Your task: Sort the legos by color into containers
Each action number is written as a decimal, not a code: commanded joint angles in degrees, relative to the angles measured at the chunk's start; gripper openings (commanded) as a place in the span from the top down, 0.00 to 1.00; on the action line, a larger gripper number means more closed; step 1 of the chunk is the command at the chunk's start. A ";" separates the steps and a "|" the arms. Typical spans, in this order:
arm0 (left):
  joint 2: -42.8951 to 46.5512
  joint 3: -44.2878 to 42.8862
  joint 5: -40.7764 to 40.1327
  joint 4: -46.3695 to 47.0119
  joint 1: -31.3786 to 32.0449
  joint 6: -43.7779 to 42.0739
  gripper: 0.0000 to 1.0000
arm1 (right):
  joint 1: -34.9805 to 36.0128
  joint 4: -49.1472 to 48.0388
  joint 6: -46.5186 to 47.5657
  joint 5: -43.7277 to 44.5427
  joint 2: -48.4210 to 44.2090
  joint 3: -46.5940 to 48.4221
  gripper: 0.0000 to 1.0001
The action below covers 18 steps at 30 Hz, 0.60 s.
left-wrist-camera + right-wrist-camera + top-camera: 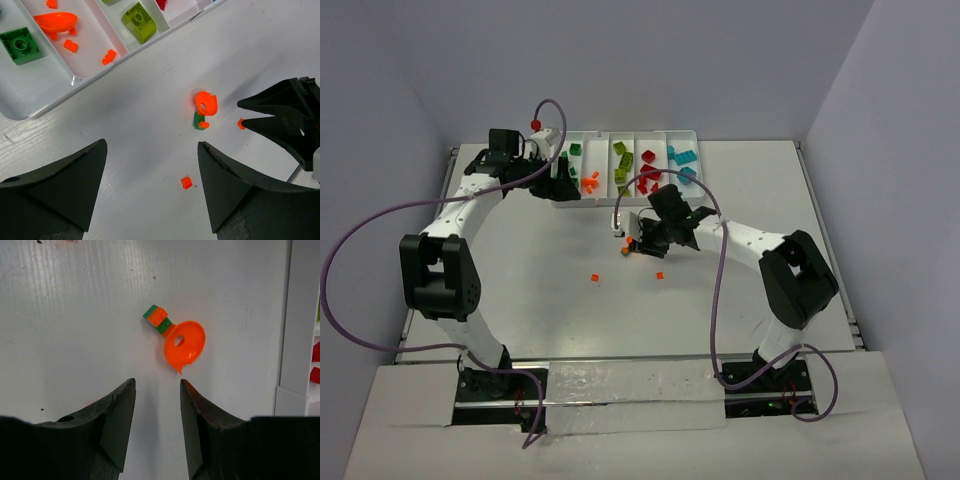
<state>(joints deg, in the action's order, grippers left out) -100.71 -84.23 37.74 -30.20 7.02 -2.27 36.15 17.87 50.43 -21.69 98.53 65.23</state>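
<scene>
The white tray [698, 135] at the back holds sorted legos: dark green [575, 152], orange [590, 183], lime [621, 150], red [648, 158] and teal [682, 157]. On the table lies an orange dish piece [185, 345] joined to a small green-and-orange stack [158, 319]. My right gripper [157, 381] stands open just short of the dish, with nothing between its fingers. My left gripper [152, 144] is open over bare table beside the tray's near-left corner [75, 82], a tiny orange bit [186, 182] lying near its right finger.
Two tiny orange bits [595, 277] [660, 275] lie loose mid-table. One of them [241, 123] sits by the right gripper's fingertips [250, 104]. In the left wrist view, a dark green brick [20, 45], an orange dish [56, 21] and a lime brick [141, 21] lie in the tray.
</scene>
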 commanded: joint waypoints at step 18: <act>3.15 1.51 4.08 2.49 -2.94 0.17 0.17 | 4.17 0.36 2.89 8.94 12.55 9.87 0.52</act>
<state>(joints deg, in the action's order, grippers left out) -99.72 -83.02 39.59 -29.73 4.79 -1.69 39.69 18.83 52.82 -15.23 110.19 72.35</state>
